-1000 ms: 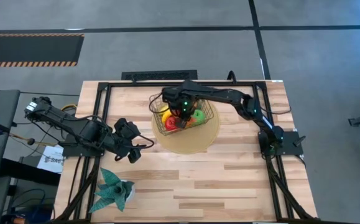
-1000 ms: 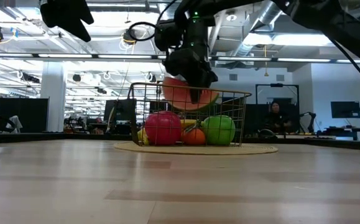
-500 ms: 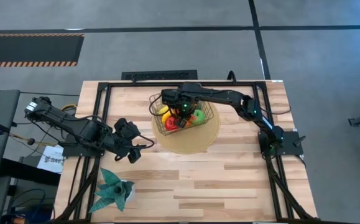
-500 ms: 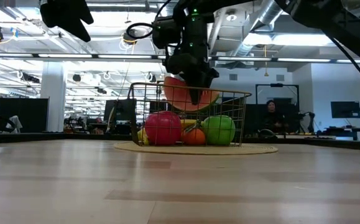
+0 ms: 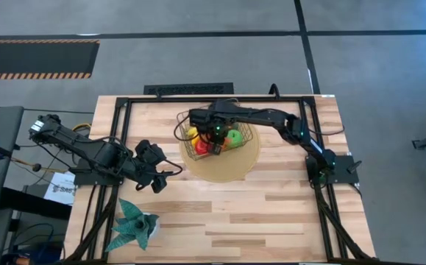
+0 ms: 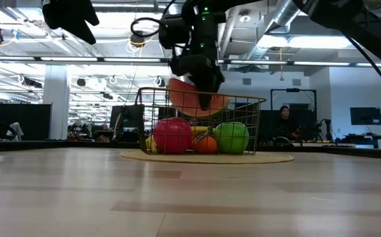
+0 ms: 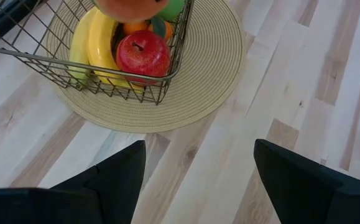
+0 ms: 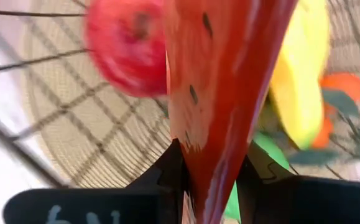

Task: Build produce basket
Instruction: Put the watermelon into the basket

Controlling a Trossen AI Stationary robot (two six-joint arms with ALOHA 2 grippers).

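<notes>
Red flesh with dark seeds: a watermelon slice (image 8: pixel 220 93), pinched across its thin faces by the right gripper (image 6: pixel 202 78), jaws closed on it. It hangs over the basket (image 6: pixel 256 128), partly below rim level in the low view. The basket sits on a round woven mat (image 7: pixel 220 59) at the table's far middle. Inside lie a red apple (image 7: pixel 143 54), green apple (image 6: pixel 231 137), bananas (image 7: pixel 96 46) and a tangerine (image 6: pixel 206 144).

Judgement: the slice looks like light, stiff toy plastic, smooth-skinned and liable to slip or pivot between the pads. The hold near the middle of the wedge seems adequate. The rounded fruit below gives an uneven bed, so it may tip on release.

The left gripper (image 5: pixel 156 177) waits open, well apart from the basket, near the table's left side.
</notes>
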